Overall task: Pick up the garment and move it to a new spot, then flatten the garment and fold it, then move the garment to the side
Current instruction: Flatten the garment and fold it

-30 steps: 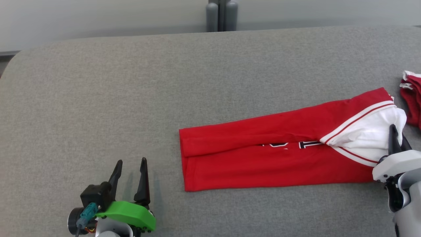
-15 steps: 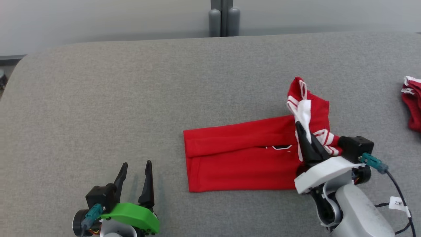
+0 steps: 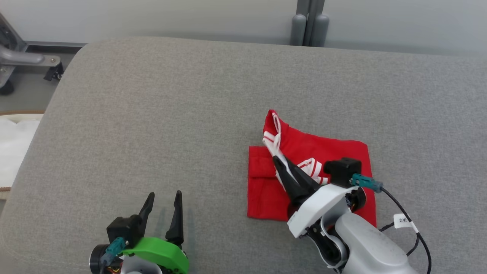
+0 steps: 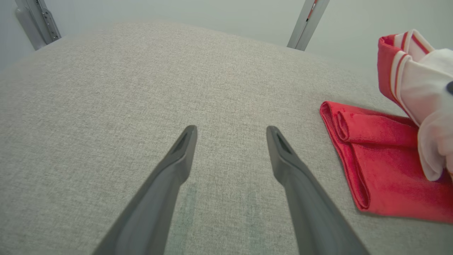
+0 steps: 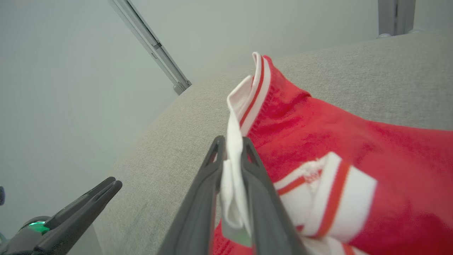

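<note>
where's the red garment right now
In the head view the red garment lies on the grey surface, right of centre, its striped end pinched in the right gripper; the open left gripper sits apart at lower left.

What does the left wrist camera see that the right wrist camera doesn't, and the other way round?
Left wrist view: the rolled, folded edge of the garment lying flat on the grey table, and the left gripper from behind, jaws wide apart, nothing between them. Right wrist view: the right gripper, jaws pinching a white strip of the garment, striped trim raised off the table. Both: the red-and-white garment, the grey table, the left gripper and a metal post behind the table.
</note>
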Robot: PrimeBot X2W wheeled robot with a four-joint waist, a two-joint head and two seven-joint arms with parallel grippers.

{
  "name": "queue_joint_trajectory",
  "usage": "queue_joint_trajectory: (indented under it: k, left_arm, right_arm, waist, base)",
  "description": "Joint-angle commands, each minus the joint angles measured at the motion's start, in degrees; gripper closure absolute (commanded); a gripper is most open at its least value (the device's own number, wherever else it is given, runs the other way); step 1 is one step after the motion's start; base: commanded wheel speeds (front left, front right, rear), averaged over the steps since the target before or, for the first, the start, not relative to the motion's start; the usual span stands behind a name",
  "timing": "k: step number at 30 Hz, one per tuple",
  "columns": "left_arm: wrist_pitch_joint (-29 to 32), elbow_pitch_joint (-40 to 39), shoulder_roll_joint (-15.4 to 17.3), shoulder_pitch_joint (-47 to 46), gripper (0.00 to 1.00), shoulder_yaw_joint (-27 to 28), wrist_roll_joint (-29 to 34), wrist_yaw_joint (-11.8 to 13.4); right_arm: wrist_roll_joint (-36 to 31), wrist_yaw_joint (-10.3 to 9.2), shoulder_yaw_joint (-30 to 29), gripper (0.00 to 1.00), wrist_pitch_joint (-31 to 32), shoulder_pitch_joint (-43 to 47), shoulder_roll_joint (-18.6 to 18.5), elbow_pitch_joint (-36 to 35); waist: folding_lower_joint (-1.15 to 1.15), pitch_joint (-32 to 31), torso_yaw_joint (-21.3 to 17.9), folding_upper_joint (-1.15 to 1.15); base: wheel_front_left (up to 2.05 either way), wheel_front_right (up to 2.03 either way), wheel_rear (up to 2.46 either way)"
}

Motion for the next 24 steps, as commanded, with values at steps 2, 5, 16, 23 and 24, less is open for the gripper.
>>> queue_joint_trajectory:
  k: [2,5,16,23,24]
  left_arm:
    - [-0.01,0.26,0.18,-0.96,0.00,0.68,0.85,0.04]
    - [0.00,0.38,0.17,-0.96,0.00,1.57,0.91,0.39]
    - [0.00,0.25,0.20,-0.04,0.00,4.74,2.46,0.49]
    - [-0.01,-0.37,0.20,1.81,0.00,6.55,4.74,0.51]
    - [0.00,-0.49,0.20,2.26,0.00,6.72,4.90,0.47]
  right_arm:
    - [1.38,-0.04,1.63,0.00,-0.70,-1.85,-0.24,1.37]
    - [-0.17,-0.05,0.38,0.00,-0.93,-2.73,-0.35,3.75]
    - [-19.68,-0.04,-26.30,0.00,-1.02,4.88,-0.65,2.08]
    - [-29.67,-0.04,-34.07,0.00,-1.02,10.95,-0.39,-2.99]
    - [-30.48,-0.05,-34.84,0.00,-1.03,12.04,-0.36,-3.45]
  waist:
    - [0.00,-0.66,0.04,0.00]
    - [0.00,-0.78,-1.59,0.00]
    - [0.00,-2.33,-8.88,0.00]
    - [0.00,-3.50,-11.95,0.00]
    - [0.00,-3.74,-12.20,0.00]
  base:
    - [0.00,0.00,0.00]
    - [0.00,0.00,0.00]
    - [0.00,0.00,0.00]
    - [0.00,0.00,0.00]
    - [0.00,0.00,0.00]
